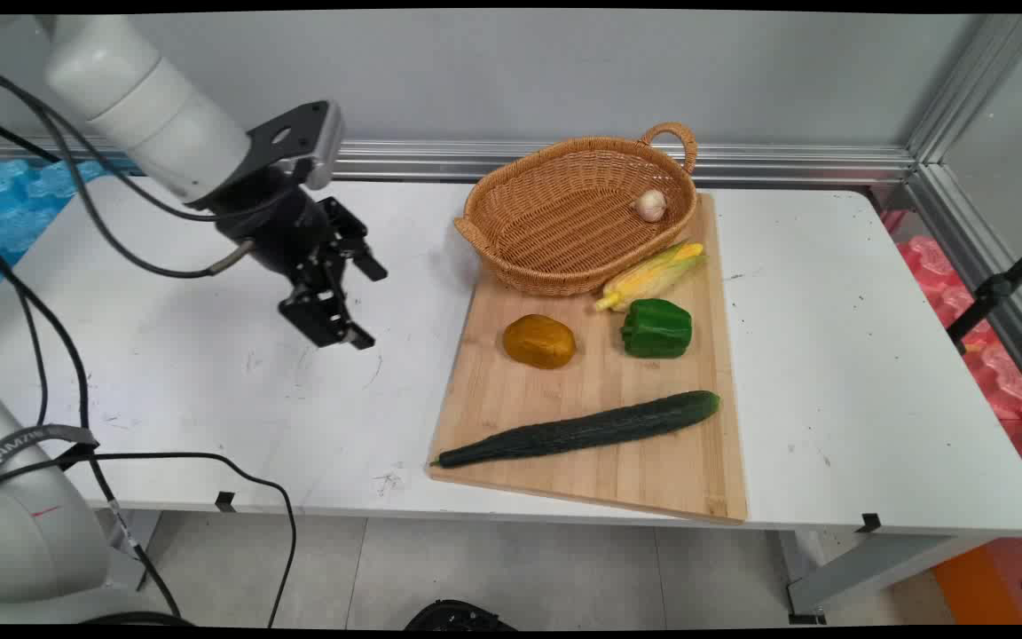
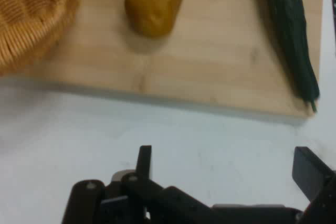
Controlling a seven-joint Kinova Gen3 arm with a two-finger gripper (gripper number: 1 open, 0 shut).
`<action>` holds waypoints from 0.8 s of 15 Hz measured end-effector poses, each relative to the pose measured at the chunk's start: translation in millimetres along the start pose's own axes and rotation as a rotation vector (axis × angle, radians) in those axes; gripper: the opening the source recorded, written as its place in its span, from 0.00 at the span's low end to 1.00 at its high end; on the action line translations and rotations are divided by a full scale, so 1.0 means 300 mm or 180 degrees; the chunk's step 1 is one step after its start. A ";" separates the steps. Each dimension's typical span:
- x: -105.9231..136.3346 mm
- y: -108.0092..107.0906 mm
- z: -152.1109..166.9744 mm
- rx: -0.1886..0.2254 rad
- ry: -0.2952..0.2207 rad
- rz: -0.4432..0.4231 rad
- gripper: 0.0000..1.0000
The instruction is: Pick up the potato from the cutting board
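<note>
Black gripper [image 1: 367, 304] hangs over the bare left part of the white table [image 1: 830, 355], well apart from the wooden board [image 1: 653, 461], and it holds nothing. Its 2 fingers [image 2: 144, 163] stand wide apart; in the hand view one of them is at the right edge and is cut off there.

No brand or label can be read on the food or on the board. A grey strap on the arm's base at the lower left has some letters, but they are too small to read.

On the board lie a long dark cucumber [image 1: 582, 429], a green pepper [image 1: 656, 328], a brown-yellow potato [image 1: 539, 341] and a corn cob [image 1: 651, 275]. The corn touches the basket [image 1: 546, 222], which stands partly on the far end of the board. Inside the basket, near its right wall, sits a small pale bulb [image 1: 650, 205], it looks like garlic.

In the hand view the basket, potato and cucumber are all cut off by the picture's edges; pepper and corn do not show there. Black cables [image 1: 76, 355] hang from the arm at the left.
</note>
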 end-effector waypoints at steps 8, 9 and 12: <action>0.152 -0.044 0.148 0.0066 0.0173 0.0280 1.00; 0.167 -0.052 0.173 0.0075 0.0178 0.0312 1.00; 0.201 -0.074 0.248 0.0106 0.0169 0.0395 1.00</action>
